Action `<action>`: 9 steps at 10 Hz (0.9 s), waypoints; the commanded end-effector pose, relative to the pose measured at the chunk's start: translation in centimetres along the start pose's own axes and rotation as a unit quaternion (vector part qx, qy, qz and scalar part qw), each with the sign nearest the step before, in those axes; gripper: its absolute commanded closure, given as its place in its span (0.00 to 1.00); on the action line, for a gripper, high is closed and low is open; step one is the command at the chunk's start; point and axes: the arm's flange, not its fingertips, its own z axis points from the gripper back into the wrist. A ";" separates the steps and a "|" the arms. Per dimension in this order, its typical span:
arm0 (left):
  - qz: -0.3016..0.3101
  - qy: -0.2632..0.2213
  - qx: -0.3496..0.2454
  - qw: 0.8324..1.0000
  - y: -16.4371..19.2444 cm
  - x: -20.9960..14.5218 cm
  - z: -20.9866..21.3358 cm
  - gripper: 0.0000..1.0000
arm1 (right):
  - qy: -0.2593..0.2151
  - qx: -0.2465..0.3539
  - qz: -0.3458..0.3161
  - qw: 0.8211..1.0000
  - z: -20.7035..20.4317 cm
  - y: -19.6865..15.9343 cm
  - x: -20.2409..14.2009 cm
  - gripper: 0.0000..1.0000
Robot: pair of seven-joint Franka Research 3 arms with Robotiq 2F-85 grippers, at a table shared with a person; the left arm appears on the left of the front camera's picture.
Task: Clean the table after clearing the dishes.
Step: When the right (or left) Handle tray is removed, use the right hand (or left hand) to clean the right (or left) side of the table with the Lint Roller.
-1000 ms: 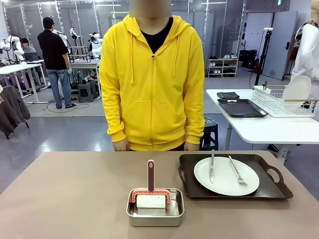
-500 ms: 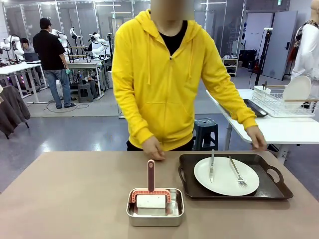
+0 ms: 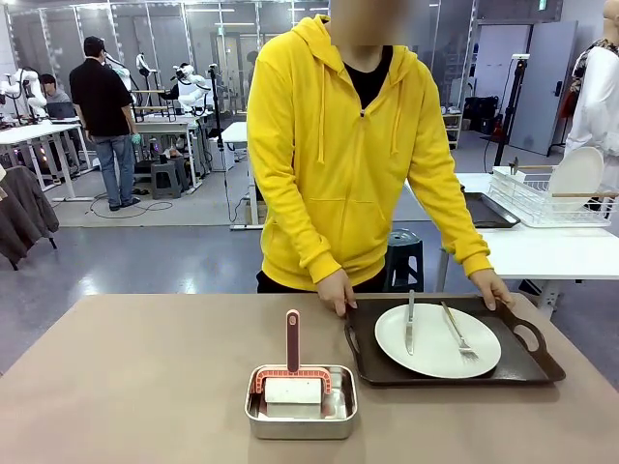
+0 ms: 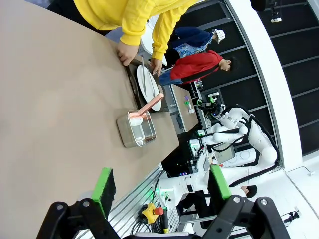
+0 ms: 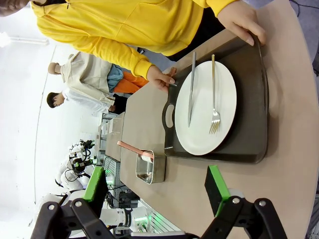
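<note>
Leaning in over the far edge of the wide tan-brown table [image 3: 126, 387], the person in the yellow hooded top now has both hands on the black rectangular handled tray [image 3: 522, 362]. One hand [image 3: 337, 290] is at its far left corner in the front view, and the other hand [image 3: 491, 287] is at its far right corner. A second ago the person stood upright behind the table with arms hanging. Half a second ago the arms were only reaching out.

I judge that the last of the dishes is about to be lifted away, so the clearing is nearly done and the wiping has not begun.

The round white plate [image 3: 437, 340] lies on the tray at the right of the frame, with the silver knife [image 3: 410, 322] and silver fork [image 3: 457, 332] resting across it. The small rectangular steel pan [image 3: 300, 418] sits at lower centre. It holds the white roller, whose pink handle [image 3: 292, 340] sticks up toward the person, and nothing touches it.

The left gripper [image 4: 162, 183] hangs well off to the side of the table. Its green pads are spread wide and nothing is between them. The right gripper [image 5: 155, 184] is held back short of the tray, also spread wide and empty, well apart from the plate. Neither claw touches anything on the table.
</note>
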 end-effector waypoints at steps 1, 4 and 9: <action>-0.002 -0.002 -0.003 1.000 -0.2 -0.1 0.1 0.05 | -0.001 0.001 0.002 1.000 0.0 0.3 -0.1 0.00; -0.002 -0.002 -0.003 1.000 -0.2 -0.1 0.1 0.05 | 0.000 0.000 0.000 1.000 0.0 0.0 0.0 0.00; -0.002 -0.002 -0.003 1.000 -0.2 -0.1 0.1 0.05 | 0.229 -0.113 0.225 0.940 -18.1 15.7 2.6 0.00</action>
